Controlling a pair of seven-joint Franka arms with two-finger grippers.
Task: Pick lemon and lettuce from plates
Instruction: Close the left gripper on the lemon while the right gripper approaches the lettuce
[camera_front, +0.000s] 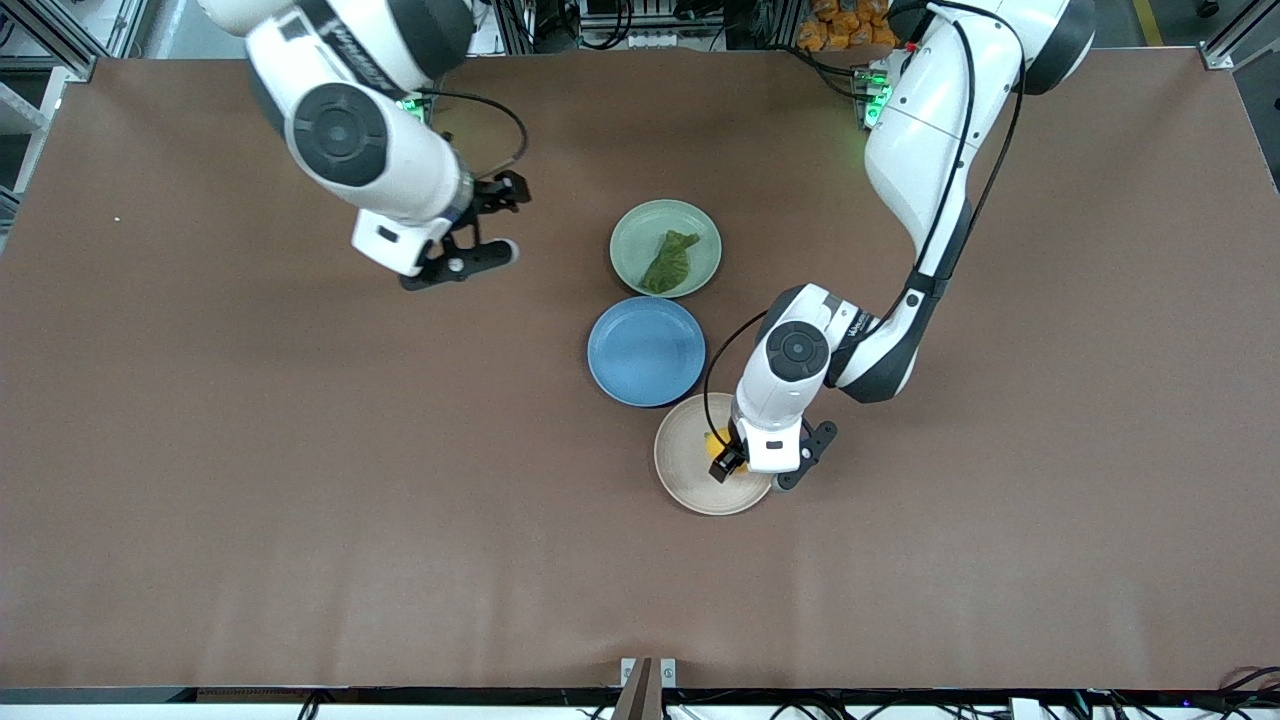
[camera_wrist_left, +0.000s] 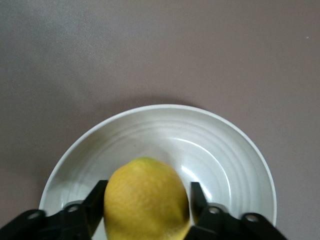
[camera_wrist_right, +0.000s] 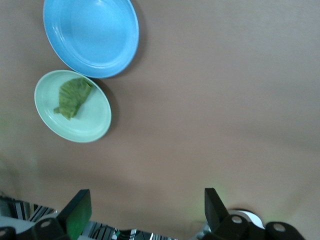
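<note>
The yellow lemon (camera_front: 716, 443) lies in the beige-cream plate (camera_front: 685, 475), the plate nearest the front camera. My left gripper (camera_front: 728, 460) is down in that plate. In the left wrist view the lemon (camera_wrist_left: 145, 192) fills the space between the fingers of my left gripper (camera_wrist_left: 147, 205), which close on its sides over the plate (camera_wrist_left: 225, 160). The dark green lettuce (camera_front: 668, 262) lies in the mint green plate (camera_front: 630, 240), farthest from the camera. My right gripper (camera_front: 503, 222) hangs open and empty over bare table toward the right arm's end. The right wrist view shows the lettuce (camera_wrist_right: 72, 97) in the mint plate (camera_wrist_right: 97, 125), away from my right gripper (camera_wrist_right: 146, 210).
A blue plate (camera_front: 646, 350) with nothing in it sits between the mint and beige plates, touching or nearly touching both; it also shows in the right wrist view (camera_wrist_right: 90, 35). The brown table (camera_front: 300, 500) stretches wide around the three plates.
</note>
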